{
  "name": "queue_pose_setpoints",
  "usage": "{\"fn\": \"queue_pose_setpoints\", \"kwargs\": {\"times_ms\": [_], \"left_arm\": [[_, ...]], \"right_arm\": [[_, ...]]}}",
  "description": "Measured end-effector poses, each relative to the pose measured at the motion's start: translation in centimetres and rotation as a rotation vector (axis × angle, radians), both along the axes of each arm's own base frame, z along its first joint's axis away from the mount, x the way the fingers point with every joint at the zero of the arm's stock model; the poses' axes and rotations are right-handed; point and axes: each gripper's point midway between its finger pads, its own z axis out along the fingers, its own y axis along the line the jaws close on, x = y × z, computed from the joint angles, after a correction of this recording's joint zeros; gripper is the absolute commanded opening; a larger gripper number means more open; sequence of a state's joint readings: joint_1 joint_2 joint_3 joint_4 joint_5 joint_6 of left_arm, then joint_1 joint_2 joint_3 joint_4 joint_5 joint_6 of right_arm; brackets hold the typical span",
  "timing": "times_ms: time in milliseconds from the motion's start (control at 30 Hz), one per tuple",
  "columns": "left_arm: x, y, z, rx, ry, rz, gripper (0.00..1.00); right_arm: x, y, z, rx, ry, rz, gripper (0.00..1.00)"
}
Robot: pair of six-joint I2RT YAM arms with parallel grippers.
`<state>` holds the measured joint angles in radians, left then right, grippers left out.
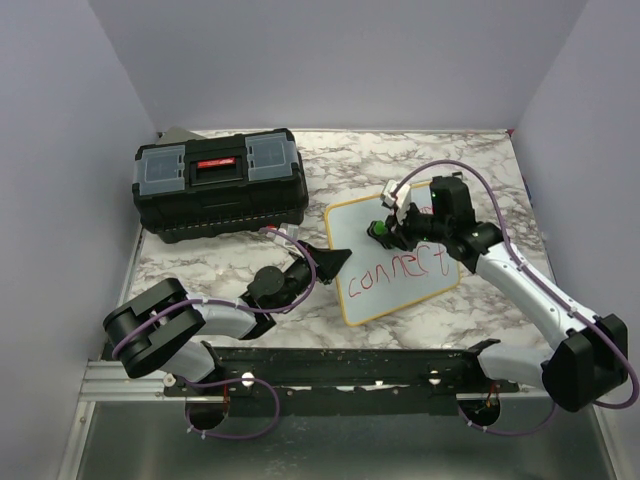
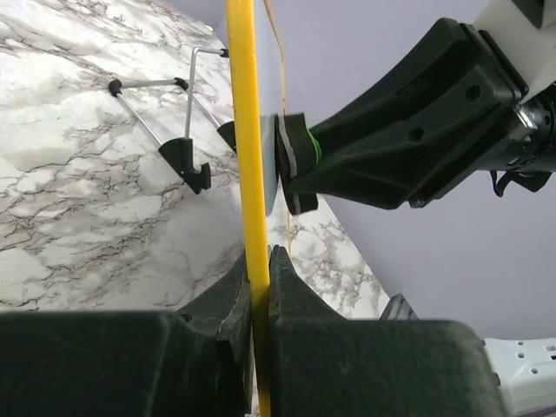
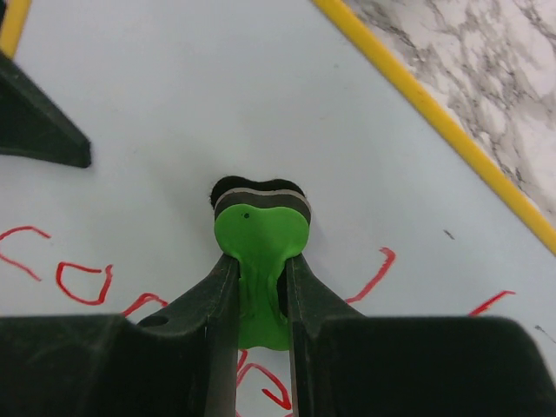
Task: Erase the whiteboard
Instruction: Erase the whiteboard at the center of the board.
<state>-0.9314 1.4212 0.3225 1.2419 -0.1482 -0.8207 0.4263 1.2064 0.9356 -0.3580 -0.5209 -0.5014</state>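
Yellow-tan framing with rounded corners rims the whiteboard [image 1: 388, 297], a small white rectangle sitting just right of the middle of the marble worktop [image 1: 220, 275] and turned at an angle to its edges. Red handwriting that reads roughly "connect" runs across the half of the board nearer to you. The half toward the far edge has red writing at its right, partly hidden by your right arm.

Your left tool [image 1: 335, 260] is clamped narrow on the board's left edge. In the left wrist view the two fingers [image 2: 228, 300] pinch the thin yellow frame [image 2: 247, 130], seen edge-on. On the far side of that frame a bent wire stand [image 2: 165, 113] with black tips shows against the marble. The board does not lie flat but stands tilted up, with the stand behind it.

Your right tool [image 1: 392, 232] is closed on a small green eraser [image 3: 261, 230] with a grey layer and black felt beneath. The felt is pressed onto the white surface [image 3: 174, 87], just above the red strokes [image 3: 82, 282] and near the board's far edge.

A black toolbox [image 1: 220, 185] with grey lid compartments and a red latch stands at the far left corner of the worktop, near the board's far left corner.
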Motion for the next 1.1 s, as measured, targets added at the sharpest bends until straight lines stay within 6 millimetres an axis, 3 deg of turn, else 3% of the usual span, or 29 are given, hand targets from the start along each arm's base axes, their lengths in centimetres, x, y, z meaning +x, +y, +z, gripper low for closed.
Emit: {"fn": "queue_pose_setpoints", "kwargs": {"times_ms": [233, 500, 667, 1000, 1100], "left_arm": [[0.1, 0.2, -0.3, -0.007, 0.022, 0.011, 0.00], [0.1, 0.3, -0.5, -0.009, 0.034, 0.016, 0.00], [0.1, 0.4, -0.5, -0.010, 0.033, 0.016, 0.00], [0.1, 0.5, -0.7, -0.013, 0.040, 0.017, 0.00], [0.1, 0.4, -0.7, -0.013, 0.039, 0.017, 0.00]], "right_arm": [[3.4, -1.2, 0.9, -0.008, -0.057, -0.177, 0.01], [4.5, -2.0, 0.9, -0.025, -0.080, -0.261, 0.01], [4.1, -2.0, 0.6, -0.040, -0.092, -0.230, 0.01], [0.6, -0.7, -1.4, -0.053, -0.014, -0.015, 0.01], [0.4, -0.6, -1.4, -0.043, -0.003, -0.012, 0.01]]}}
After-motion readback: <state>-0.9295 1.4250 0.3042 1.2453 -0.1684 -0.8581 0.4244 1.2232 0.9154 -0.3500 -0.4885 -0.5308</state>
